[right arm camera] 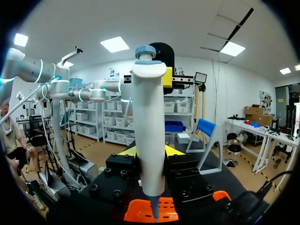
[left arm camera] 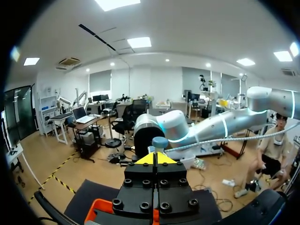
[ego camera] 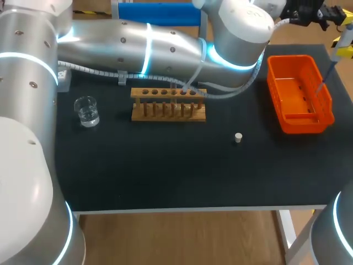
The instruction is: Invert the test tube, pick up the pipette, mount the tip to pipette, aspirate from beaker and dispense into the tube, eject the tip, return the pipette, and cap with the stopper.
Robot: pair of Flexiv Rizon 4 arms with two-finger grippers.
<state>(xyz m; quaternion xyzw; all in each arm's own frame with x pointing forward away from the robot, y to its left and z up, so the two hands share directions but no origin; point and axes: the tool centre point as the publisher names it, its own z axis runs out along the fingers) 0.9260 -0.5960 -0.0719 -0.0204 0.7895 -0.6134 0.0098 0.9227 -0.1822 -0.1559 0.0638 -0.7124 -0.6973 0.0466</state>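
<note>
Over orange basket (ego camera: 300, 126), at right end of surface (ego camera: 165, 171), pipette (right arm camera: 149, 126) held upright, clenched between jaws of right gripper (right arm camera: 151, 152); pointed lower end hangs above basket. Pipette's blue-grey top button (left arm camera: 160, 142) seen just ahead of left gripper (left arm camera: 154, 159), whose jaws are pressed together, nothing gripped. Beaker (ego camera: 86, 110) with clear liquid noted at left, wooden rack (ego camera: 168, 113) mid-surface, stopper (ego camera: 238, 138) lying loose between rack and basket.

Silver arms (ego camera: 127, 47), cyan light rings (ego camera: 148, 49).
</note>
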